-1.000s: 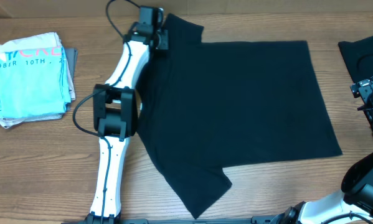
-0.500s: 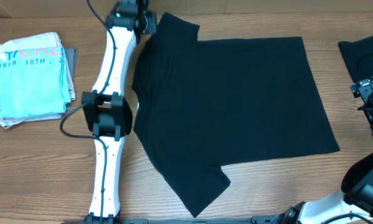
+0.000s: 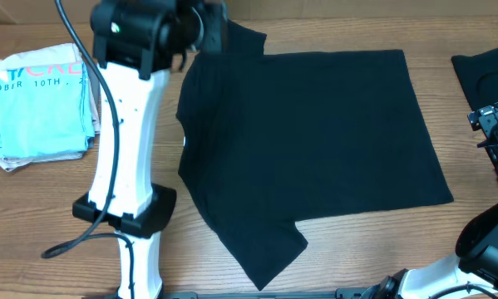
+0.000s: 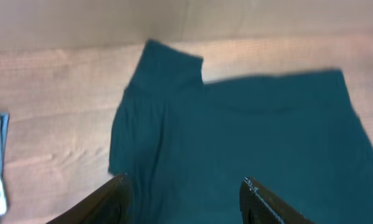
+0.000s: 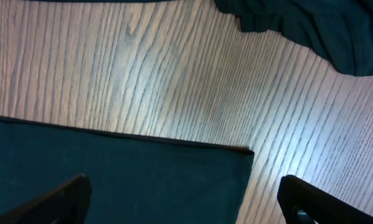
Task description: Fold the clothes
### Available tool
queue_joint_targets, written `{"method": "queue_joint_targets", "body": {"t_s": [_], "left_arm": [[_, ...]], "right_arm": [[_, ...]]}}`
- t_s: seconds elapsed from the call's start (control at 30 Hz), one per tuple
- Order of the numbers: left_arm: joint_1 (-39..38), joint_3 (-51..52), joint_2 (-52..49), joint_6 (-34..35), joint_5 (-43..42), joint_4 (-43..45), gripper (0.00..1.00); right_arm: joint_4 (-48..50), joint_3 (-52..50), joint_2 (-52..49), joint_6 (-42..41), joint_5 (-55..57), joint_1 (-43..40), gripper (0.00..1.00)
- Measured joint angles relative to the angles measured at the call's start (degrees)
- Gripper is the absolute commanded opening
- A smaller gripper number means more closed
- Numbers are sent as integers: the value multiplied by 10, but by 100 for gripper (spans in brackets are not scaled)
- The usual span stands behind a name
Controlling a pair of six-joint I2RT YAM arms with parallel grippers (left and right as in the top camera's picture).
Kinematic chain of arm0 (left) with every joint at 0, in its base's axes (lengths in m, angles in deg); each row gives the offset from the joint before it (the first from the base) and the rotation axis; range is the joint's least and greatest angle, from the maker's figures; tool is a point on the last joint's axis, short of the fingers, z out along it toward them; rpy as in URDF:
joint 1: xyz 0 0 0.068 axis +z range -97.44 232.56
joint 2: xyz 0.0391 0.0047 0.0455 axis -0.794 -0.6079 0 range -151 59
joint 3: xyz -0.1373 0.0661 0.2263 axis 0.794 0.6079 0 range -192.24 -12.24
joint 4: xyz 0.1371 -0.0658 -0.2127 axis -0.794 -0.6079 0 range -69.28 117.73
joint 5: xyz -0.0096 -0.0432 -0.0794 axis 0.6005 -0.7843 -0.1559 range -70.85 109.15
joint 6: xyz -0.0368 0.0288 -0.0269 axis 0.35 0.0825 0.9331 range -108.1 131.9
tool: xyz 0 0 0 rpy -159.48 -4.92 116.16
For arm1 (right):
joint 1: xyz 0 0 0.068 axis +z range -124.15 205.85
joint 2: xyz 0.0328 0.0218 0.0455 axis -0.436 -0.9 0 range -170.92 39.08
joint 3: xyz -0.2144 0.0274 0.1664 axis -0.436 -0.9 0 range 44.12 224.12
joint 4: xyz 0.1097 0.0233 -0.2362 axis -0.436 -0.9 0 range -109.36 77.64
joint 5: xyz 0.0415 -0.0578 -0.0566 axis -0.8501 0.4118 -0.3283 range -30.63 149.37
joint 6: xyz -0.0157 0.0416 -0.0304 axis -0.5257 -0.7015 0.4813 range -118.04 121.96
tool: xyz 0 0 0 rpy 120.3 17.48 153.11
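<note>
Overhead, a big black T-shirt (image 3: 315, 141) lies flat in the middle of the wooden table (image 3: 49, 208). A folded light-blue shirt (image 3: 41, 100) sits far left. The left gripper (image 4: 185, 186) hangs above the T-shirt, fingers apart, holding nothing. The right gripper (image 5: 185, 186) is wide apart by its corner, empty.
</note>
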State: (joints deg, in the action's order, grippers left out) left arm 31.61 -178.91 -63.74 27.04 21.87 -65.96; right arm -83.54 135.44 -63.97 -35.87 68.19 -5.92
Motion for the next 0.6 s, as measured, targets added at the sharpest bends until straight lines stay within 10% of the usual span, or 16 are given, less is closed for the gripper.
{"method": "queue_joint_targets", "body": {"t_s": [0.6], "left_arm": [[-195,145,174,22,-19,-30,73]], "right_arm": [[0,0,0,0,0,0,100]]}}
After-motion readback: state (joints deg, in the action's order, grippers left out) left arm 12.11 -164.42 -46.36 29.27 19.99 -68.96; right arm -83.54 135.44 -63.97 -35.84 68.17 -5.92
